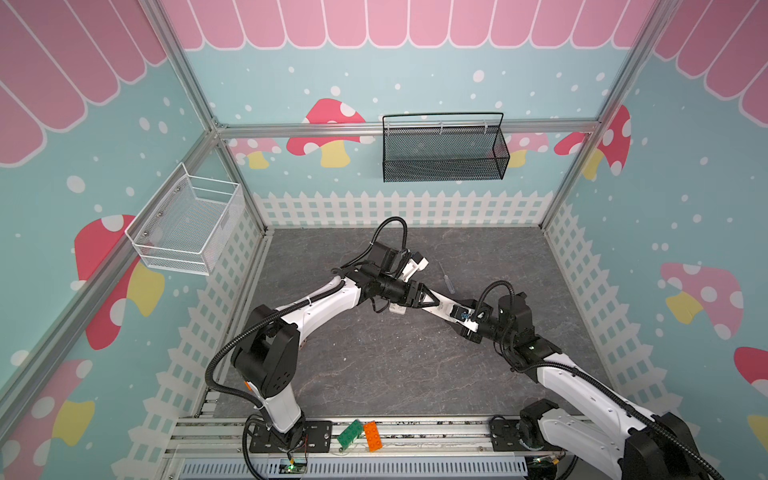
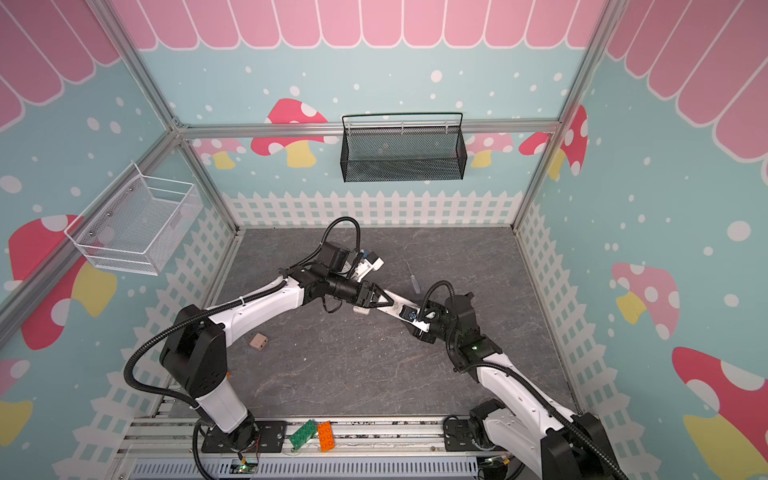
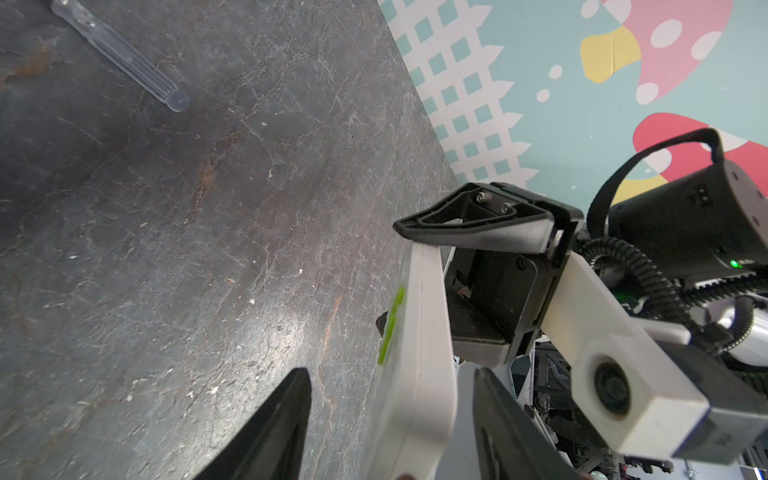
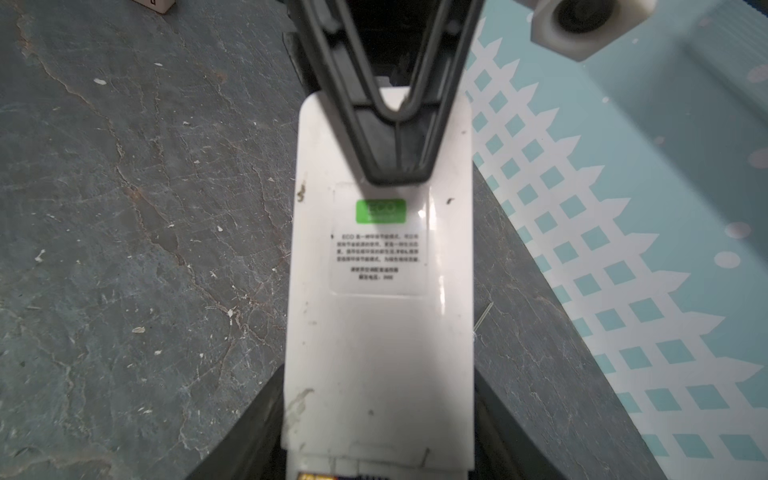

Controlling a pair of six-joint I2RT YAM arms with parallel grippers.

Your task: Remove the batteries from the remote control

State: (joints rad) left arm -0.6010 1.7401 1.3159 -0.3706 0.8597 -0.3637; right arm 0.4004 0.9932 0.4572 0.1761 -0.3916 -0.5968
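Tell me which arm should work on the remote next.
Left, probably. The left tool straddles the remote at its free end, with its jaws open on either side. The right tool is occupied clamping the other end.

The floor (image 1: 395, 374) is dark grey and veined, perhaps a stone-patterned mat; the material is hard to tell. Teal walls (image 1: 415, 75) carry white dots, mushrooms, a white picket fence (image 1: 395, 208) and pink scallops on top. An aluminium rail (image 1: 311, 129) holds a black mesh basket (image 1: 444, 166); a white mesh basket (image 1: 183, 224) hangs on the side wall. The light is even.
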